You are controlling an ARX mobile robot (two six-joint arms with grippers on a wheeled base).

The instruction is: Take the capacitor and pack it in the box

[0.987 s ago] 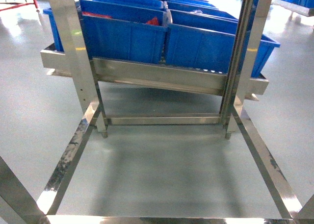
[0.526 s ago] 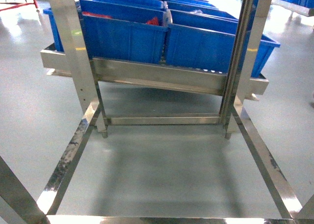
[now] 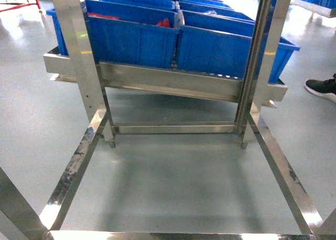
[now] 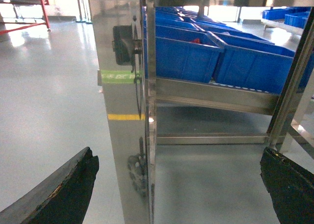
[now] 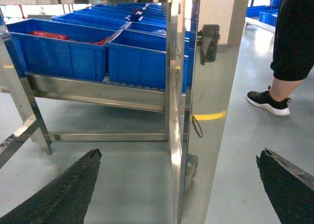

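Observation:
No capacitor and no box show in any view. My left gripper (image 4: 177,153) is open, its dark fingers (image 4: 68,189) spread wide on either side of a steel rack post (image 4: 125,111) with nothing between them. My right gripper (image 5: 179,154) is open too, straddling another steel post (image 5: 211,101), with its fingers (image 5: 64,194) empty. Neither gripper appears in the head view. Blue bins (image 3: 131,38) sit on the tilted steel shelf (image 3: 168,80) ahead; one holds red items (image 3: 164,23) that are too small to identify.
Steel frame rails (image 3: 79,156) border the grey floor below me on both sides. More blue bins (image 5: 142,57) line the shelf in rows. A person in black trousers stands at the right, one black shoe (image 3: 321,87) near the rack and also seen as a shoe (image 5: 267,100) in the right wrist view.
A person's black shoe has come into the head view at the right edge. The rack, the bins and my view of them have not moved.

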